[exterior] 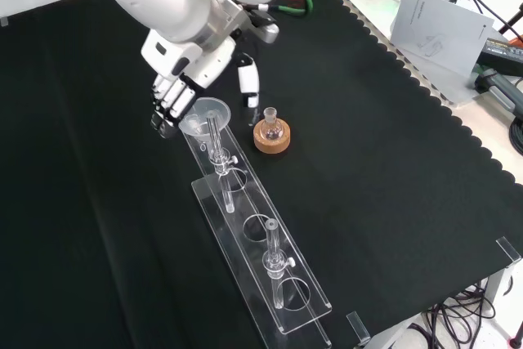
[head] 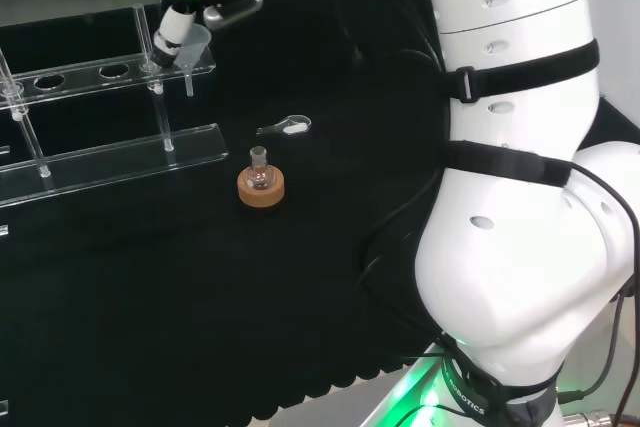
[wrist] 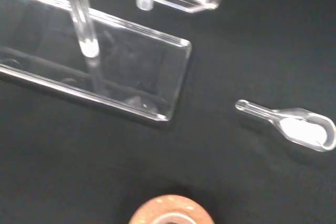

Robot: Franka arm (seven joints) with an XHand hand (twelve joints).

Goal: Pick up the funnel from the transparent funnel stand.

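One funnel (exterior: 204,116) is the prize, and it sits in the end hole of the transparent funnel stand (exterior: 270,279), its cone above the top shelf and its stem hanging down through the hole. The hand (exterior: 173,100) is right at that cone: in the front view the dark fingers (exterior: 167,108) hang open beside the rim, and the thumb (exterior: 248,83) stands well apart on the opposite side. From the head view the hand (head: 180,22) reads the same way, open beside the funnel (head: 192,45) at the stand's (head: 110,162) end. I judge it not yet closed on the funnel, though the clear rim makes the exact contact hard to read.

After the grasp comes the lift, and it wants to go straight up. The stem is threaded through the hole, so any sideways pull before it clears could drag the whole stand across the surface (exterior: 392,161) or tip the funnel in the grip. Keep the cone level, rise until the stem tip is above the top shelf, then carry it away.

Beside the stand a small flask on a cork ring (exterior: 271,136) stands close to the funnel's end, and a clear scoop (wrist: 294,126) lies just beyond it. Both are near enough that a swing away from the stand should stay high.
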